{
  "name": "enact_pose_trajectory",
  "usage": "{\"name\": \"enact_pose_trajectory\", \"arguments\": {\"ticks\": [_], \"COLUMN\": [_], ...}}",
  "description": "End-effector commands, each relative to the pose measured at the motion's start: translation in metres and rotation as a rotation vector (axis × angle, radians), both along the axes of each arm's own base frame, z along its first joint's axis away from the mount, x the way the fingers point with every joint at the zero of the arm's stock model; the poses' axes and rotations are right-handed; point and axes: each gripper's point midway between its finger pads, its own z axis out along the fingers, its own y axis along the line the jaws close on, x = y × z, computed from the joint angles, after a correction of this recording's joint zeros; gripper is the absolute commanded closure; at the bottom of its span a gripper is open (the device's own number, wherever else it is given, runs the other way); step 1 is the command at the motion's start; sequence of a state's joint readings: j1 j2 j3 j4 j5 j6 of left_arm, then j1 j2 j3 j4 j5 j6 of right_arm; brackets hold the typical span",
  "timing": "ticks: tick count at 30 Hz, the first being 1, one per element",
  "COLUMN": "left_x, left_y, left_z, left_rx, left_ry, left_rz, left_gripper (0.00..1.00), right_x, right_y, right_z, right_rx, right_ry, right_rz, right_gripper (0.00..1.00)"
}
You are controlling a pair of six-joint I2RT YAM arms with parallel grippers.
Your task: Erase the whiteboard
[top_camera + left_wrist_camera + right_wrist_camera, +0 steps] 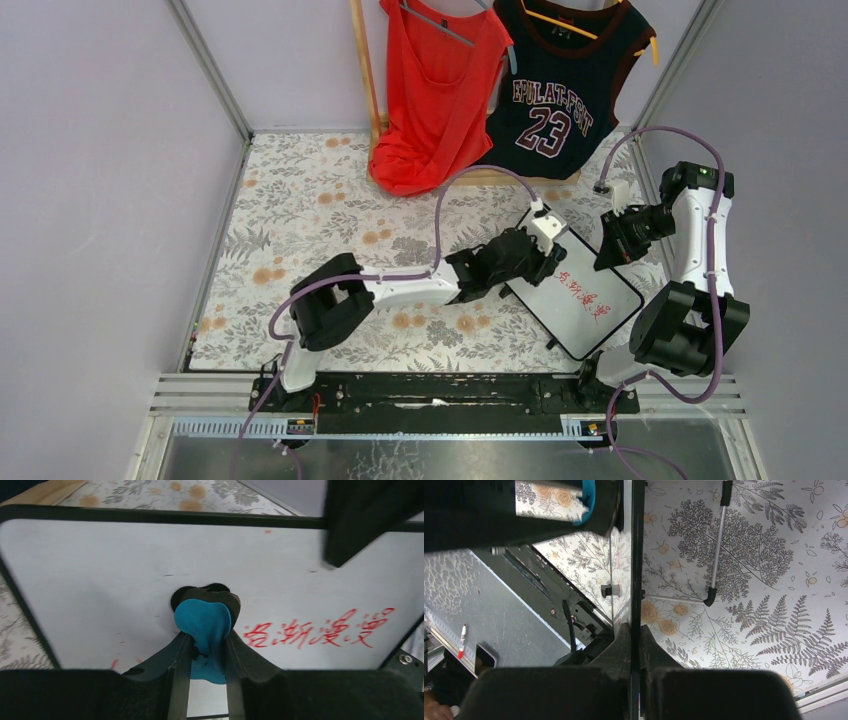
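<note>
The whiteboard (560,315), white with a thin black frame, stands tilted at the right of the table. Red handwriting (583,294) runs across its lower half. My left gripper (543,262) is shut on a blue eraser (202,622) with a dark pad, which presses on the whiteboard (100,580) just left of the red handwriting (320,630). My right gripper (612,250) is shut on the board's far edge. In the right wrist view the whiteboard (637,555) shows edge-on, pinched in the right gripper (635,632). Faint red smears remain at the board's lower left.
A red tank top (435,90) and a dark jersey (560,90) hang on a wooden rack (365,70) at the back. The floral tablecloth (320,210) covers the table. The board's metal stand leg (716,555) reaches out behind it. A red marker (461,641) lies off the table.
</note>
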State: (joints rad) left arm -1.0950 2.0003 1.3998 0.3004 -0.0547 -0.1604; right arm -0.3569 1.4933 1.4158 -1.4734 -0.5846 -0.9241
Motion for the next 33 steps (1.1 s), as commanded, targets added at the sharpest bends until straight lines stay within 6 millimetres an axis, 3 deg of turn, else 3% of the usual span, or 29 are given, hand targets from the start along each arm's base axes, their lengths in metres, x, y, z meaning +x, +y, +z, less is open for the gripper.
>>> {"name": "enact_pose_trajectory", "arguments": {"ticks": [1, 4, 8, 18, 22, 28, 33], "left_x": [-0.033, -0.032, -0.015, 0.057, 0.076, 0.086, 0.082], "left_y": [-0.037, -0.036, -0.02, 0.05, 0.065, 0.073, 0.072], "left_z": [0.007, 0.002, -0.008, -0.032, -0.032, -0.034, -0.038], "left_rx": [-0.056, -0.044, 0.011, 0.168, 0.21, 0.241, 0.238], "left_ry": [-0.01, -0.013, -0.043, -0.086, -0.109, -0.129, -0.114], "left_rz": [-0.085, -0.072, -0.016, 0.185, 0.234, 0.27, 0.256], "left_gripper": [1.0, 1.0, 1.0, 1.0, 1.0, 1.0, 1.0], "right_x": [-0.003, -0.003, -0.005, -0.005, -0.005, -0.006, -0.007], "right_y": [0.002, 0.002, 0.002, 0.004, 0.004, 0.003, 0.003], "right_z": [-0.006, -0.006, -0.006, -0.007, -0.008, -0.009, -0.008], "right_rx": [-0.003, -0.005, -0.007, 0.004, 0.005, 0.0, -0.004], "right_ry": [0.009, 0.01, 0.007, 0.01, 0.013, 0.016, 0.013], "right_rz": [0.049, 0.049, 0.054, 0.057, 0.058, 0.06, 0.061], "right_gripper": [1.0, 1.0, 1.0, 1.0, 1.0, 1.0, 1.0]}}
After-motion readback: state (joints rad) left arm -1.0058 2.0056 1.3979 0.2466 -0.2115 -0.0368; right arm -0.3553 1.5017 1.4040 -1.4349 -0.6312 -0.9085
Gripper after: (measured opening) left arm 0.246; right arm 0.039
